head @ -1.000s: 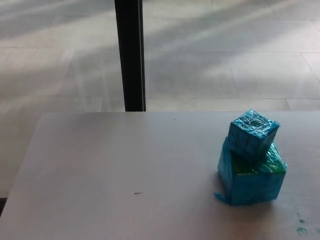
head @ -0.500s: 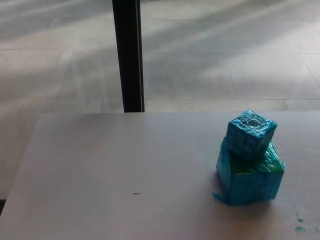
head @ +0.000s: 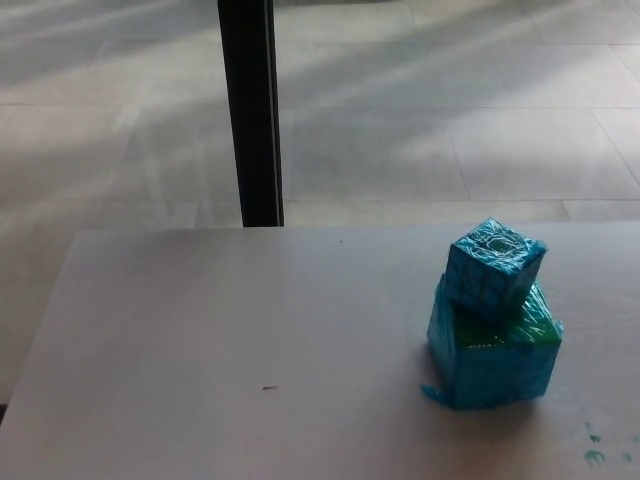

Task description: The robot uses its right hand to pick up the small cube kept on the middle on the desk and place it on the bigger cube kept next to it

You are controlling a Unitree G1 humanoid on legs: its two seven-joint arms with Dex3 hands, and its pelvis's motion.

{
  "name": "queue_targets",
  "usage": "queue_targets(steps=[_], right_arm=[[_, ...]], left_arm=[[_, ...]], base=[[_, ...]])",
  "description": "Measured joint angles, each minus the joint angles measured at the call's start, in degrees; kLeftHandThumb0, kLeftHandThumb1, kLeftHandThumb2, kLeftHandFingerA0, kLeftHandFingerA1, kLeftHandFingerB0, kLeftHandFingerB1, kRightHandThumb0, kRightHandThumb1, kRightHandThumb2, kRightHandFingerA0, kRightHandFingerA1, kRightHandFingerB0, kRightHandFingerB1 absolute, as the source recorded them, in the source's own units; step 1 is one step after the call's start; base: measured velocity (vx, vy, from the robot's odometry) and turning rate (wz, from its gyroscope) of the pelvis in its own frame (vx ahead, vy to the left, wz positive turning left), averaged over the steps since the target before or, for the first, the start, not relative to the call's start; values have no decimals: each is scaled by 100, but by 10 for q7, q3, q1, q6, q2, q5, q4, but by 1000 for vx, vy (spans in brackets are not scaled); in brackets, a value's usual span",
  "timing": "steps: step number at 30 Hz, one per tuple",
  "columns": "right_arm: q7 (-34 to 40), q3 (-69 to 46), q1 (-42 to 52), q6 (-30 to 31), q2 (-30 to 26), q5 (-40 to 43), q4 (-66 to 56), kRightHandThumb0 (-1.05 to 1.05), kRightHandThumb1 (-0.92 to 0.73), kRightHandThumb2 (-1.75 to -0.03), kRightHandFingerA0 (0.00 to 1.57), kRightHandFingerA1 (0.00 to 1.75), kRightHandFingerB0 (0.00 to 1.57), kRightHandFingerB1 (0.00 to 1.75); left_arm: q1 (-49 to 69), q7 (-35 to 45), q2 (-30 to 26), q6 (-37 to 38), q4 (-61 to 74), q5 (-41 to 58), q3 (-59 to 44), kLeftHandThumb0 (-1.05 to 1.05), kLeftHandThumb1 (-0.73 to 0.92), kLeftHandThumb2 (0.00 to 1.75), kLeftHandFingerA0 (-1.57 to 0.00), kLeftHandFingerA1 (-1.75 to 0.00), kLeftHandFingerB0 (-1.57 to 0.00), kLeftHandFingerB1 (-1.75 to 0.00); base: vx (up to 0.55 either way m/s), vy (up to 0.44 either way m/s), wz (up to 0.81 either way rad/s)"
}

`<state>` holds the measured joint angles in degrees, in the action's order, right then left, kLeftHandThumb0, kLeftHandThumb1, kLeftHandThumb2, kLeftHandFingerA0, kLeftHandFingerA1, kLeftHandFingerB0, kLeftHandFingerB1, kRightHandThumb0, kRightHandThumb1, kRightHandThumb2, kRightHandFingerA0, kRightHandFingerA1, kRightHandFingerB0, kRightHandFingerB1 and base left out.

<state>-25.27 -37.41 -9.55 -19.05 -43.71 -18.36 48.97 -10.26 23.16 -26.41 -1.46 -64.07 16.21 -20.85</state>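
Two cubes found stacked; no hand in the picture

Two cubes were noted on the desk (head: pixel 200 340), right of centre. The small cube (head: pixel 494 265), wrapped in blue with a grid pattern, was seen resting on the bigger cube (head: pixel 492 355), which showed a green top under blue wrapping. The small cube was set toward the rear left of the top face and turned at an angle to the cube beneath, with part of it overhanging the back edge. A loose flap of wrapping was observed at the lower left corner of the bigger cube.

Neither the right hand nor the left hand was visible in the head view, so it could not be told whether either was open or closed. Nothing was seen touching the small cube.

By judgement, the placing step was taken as done, and the task as at or near its end. Any next move was judged to call for little: the arms to be kept clear of the stack so the offset cube was not knocked. If a correction were wanted, a squarer seating on the green face would be required.

A dark post (head: pixel 250 110) and a tiled floor (head: pixel 450 120) were recorded beyond the desk, and small green marks (head: pixel 592 450) near its front right edge.
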Motion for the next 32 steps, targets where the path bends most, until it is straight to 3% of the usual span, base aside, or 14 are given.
queue_targets(steps=[1,2,6,8,9,12,18,20,21,22,24,25,26,32], right_arm=[[6,-5,4,-1,8,3,6,-69,-58,-98,26,70,31,60],[15,-13,10,-2,19,7,15,-63,-73,-62,24,77,34,50],[42,-42,27,-2,54,25,44,-62,-74,-62,31,79,34,48],[56,-61,35,-2,75,38,60,-63,-75,-62,31,80,34,51],[61,-68,38,-2,82,44,67,-66,-75,-62,30,83,34,53],[73,-91,45,0,107,65,89,-68,-75,-62,29,85,42,54],[91,-116,55,10,142,107,118,-70,-76,-63,28,87,40,53],[94,-117,58,14,152,119,119,-69,-76,-63,27,87,39,54],[95,-117,61,17,158,127,119,-67,-77,-63,25,87,38,54],[95,-116,64,19,164,135,115,-70,-64,-103,31,75,30,61],[95,-111,68,23,169,148,111,-69,-78,-64,21,80,23,49],[96,-107,70,24,169,155,111,-70,-62,-96,25,69,19,54],[96,-102,71,25,169,162,111,-71,-80,-64,22,78,22,50],[97,-78,76,31,170,193,105,-70,-79,-64,22,78,25,51]], left_arm=[[0,0,0,0,0,0,0,-94,84,66,-26,-36,-16,-28],[0,0,0,0,0,0,0,-92,67,106,-19,-47,-5,-37],[1,0,1,0,0,0,0,-93,84,66,-27,-36,-17,-28],[3,0,1,0,-1,0,-1,-92,66,105,-19,-47,-5,-38],[4,0,1,0,-1,0,-1,-93,81,65,-26,-36,-17,-29],[6,0,1,0,-2,1,-4,-90,67,106,-18,-47,-8,-38],[15,1,1,0,-4,1,-4,-93,84,66,-27,-38,-17,-28],[17,1,1,0,-6,1,-5,-91,66,105,-21,-49,-10,-40],[19,1,1,0,-7,1,-6,-92,85,67,-28,-37,-17,-29],[20,1,1,0,-8,1,-6,-92,86,67,-27,-36,-16,-28],[24,3,1,0,-8,1,-7,-92,69,106,-20,-47,-9,-38],[25,4,1,0,-8,1,-7,-91,86,67,-26,-37,-15,-28],[25,5,1,0,-8,1,-8,-94,84,63,-28,-37,-18,-28],[25,6,1,0,-11,1,-10,-93,83,66,-27,-37,-17,-29]], base=[[0,0,0],[0,0,0],[0,0,0],[0,0,0],[0,0,0],[0,0,0],[0,0,0],[0,0,0],[0,0,0],[0,0,0],[0,0,0],[0,0,0],[0,0,0],[0,0,0]])
